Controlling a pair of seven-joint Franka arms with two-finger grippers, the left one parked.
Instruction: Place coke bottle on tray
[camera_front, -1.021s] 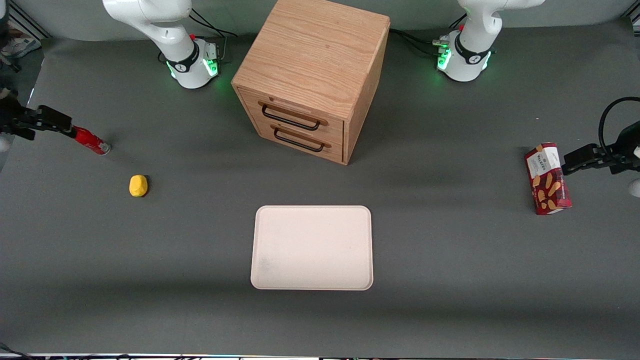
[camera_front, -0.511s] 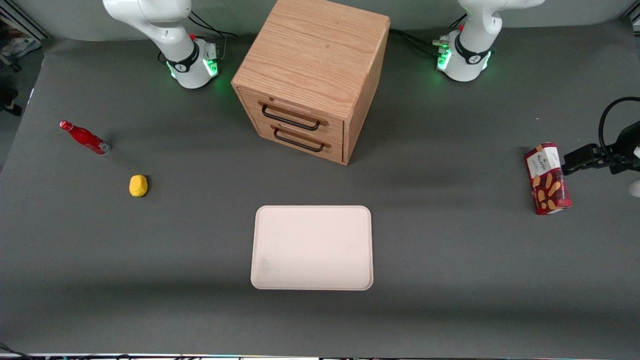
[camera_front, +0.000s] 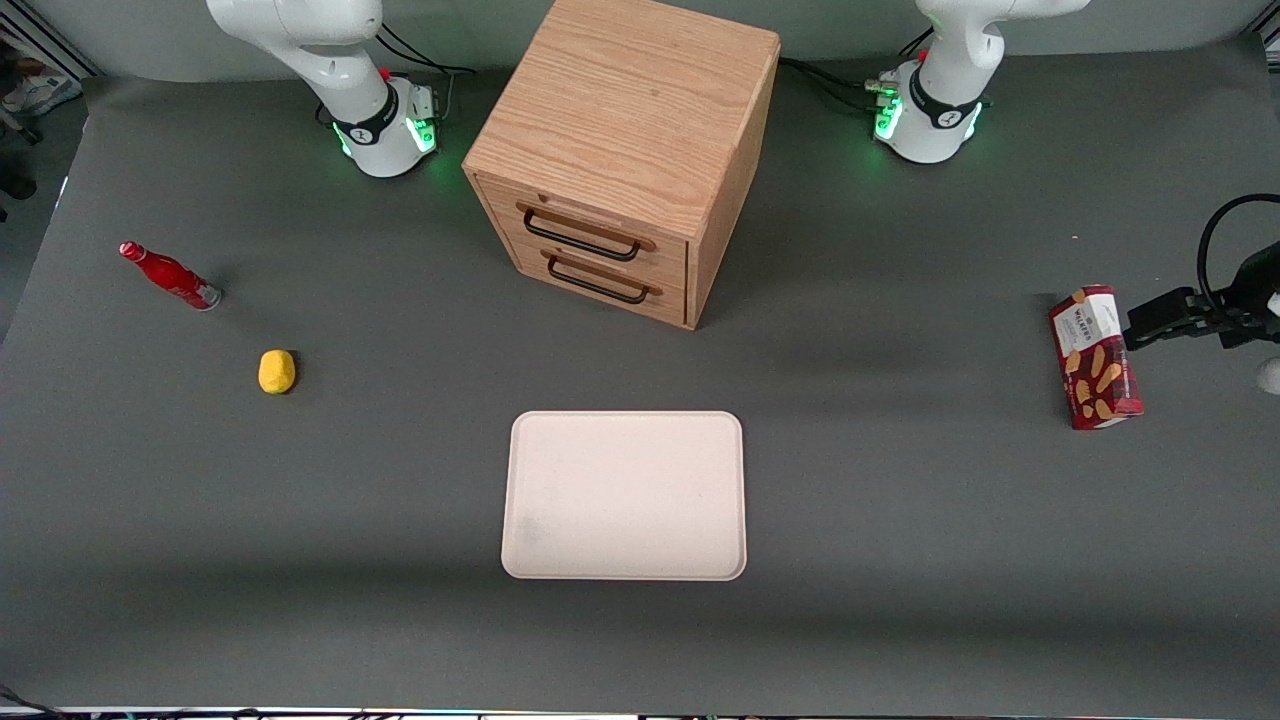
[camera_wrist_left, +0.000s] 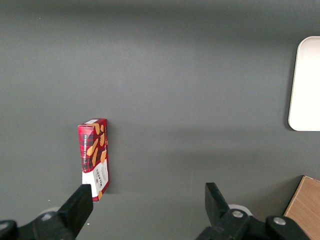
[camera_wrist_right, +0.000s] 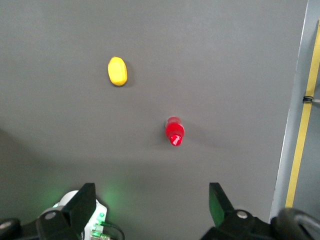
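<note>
red coke bottle (camera_front: 168, 275) stands on the counter (camera_front: 400, 480) well apart from the tray (camera_front: 625, 495); claw (camera_wrist_right: 152, 205), fingers apart, hovers above it, approach stage, descent and grasp next.

text: "WALKERS", faint | on: white label of red biscuit box (camera_front: 1095, 357)

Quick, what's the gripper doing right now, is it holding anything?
Gripper: open, holding nothing, high above the coke bottle, which stands on the table apart from the tray.
</note>
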